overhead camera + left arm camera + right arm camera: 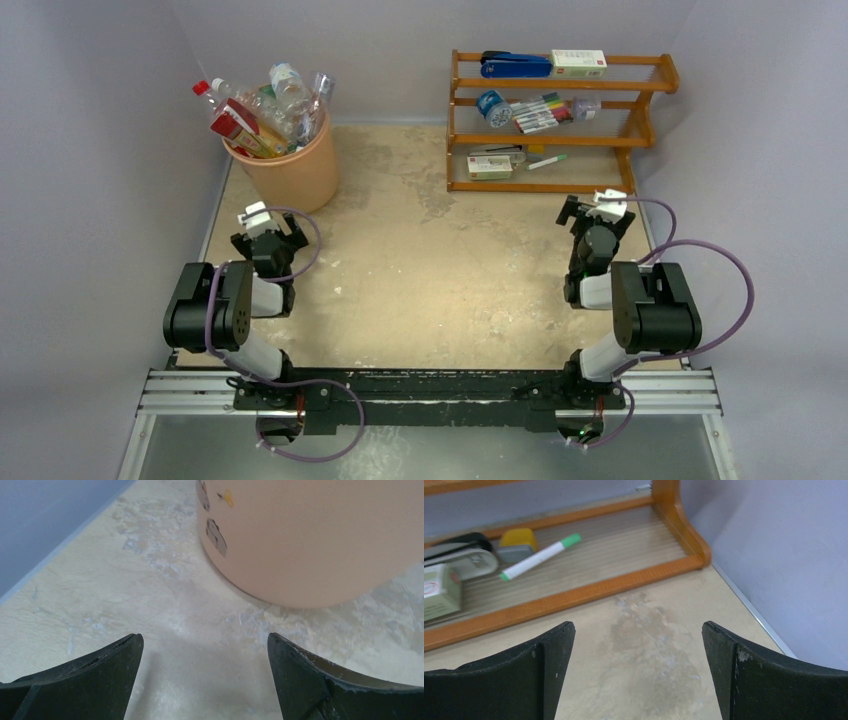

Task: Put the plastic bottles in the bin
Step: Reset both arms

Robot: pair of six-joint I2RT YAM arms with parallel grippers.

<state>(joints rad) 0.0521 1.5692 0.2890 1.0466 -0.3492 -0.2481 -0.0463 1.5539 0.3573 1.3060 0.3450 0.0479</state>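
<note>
plastic bottles (268, 108) heaped in bin (295, 172), both grippers empty, spread

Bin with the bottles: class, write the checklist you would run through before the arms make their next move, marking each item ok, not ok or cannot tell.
1. Bottles inside the bin: ok, all that show are piled in it, reaching above the rim.
2. Bottles left on the table: ok, none shows in the top view.
3. Bin upright: ok.
4. Left end effector open and empty, just short of the bin: ok.
5. Right end effector open and empty, facing the rack: ok.
6. Pile steady enough not to spill: cannot tell.
</note>
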